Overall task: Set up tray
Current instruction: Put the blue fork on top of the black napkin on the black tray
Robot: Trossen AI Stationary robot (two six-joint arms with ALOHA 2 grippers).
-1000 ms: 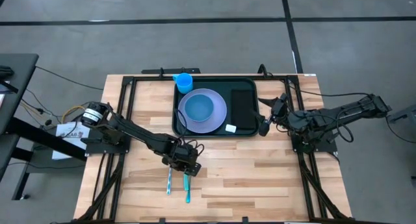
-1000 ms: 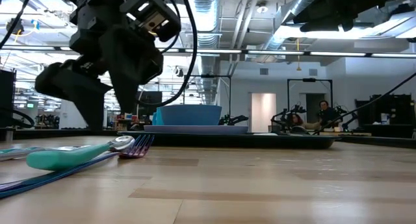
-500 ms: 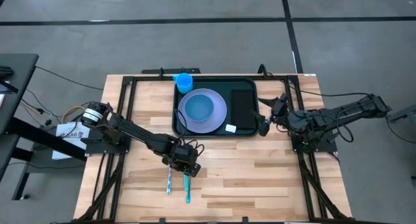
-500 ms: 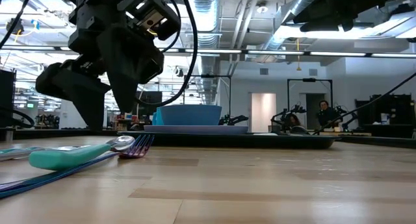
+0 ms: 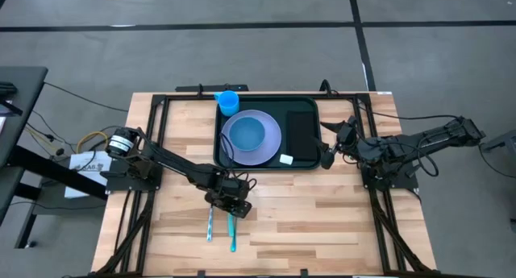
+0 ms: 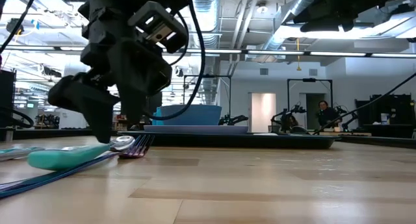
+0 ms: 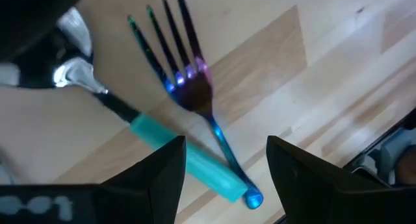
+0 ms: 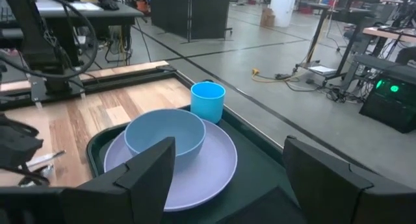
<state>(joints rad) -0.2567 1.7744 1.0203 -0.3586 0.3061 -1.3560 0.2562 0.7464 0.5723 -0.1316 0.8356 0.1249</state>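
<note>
Dark green, the one tray (image 5: 305,161) at the worktop's (image 5: 322,213) far edge carries one plate (image 5: 270,141), bowl (image 5: 245,133) and cup (image 5: 228,101). Left gripper (image 5: 231,207), fingers spread and empty, hangs over one fork (image 7: 188,87) and spoon (image 7: 169,143); right gripper (image 5: 332,146) gapes empty beside the tray.

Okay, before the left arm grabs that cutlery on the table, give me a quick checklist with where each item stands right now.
1. Left gripper open: ok, fingers apart.
2. Left gripper over the cutlery: ok, it hangs just above the iridescent metal fork and the teal-handled spoon on the wooden table.
3. Single utensil isolated: not ok, the fork's handle crosses the spoon's handle, so both may lift together.
4. Room on the large dark green-black plastic tray: cannot tell; the lavender plate with the blue bowl and the flat black napkin fill most of it.
5. Right gripper clear: ok, open, waiting at the tray's right edge.
</note>
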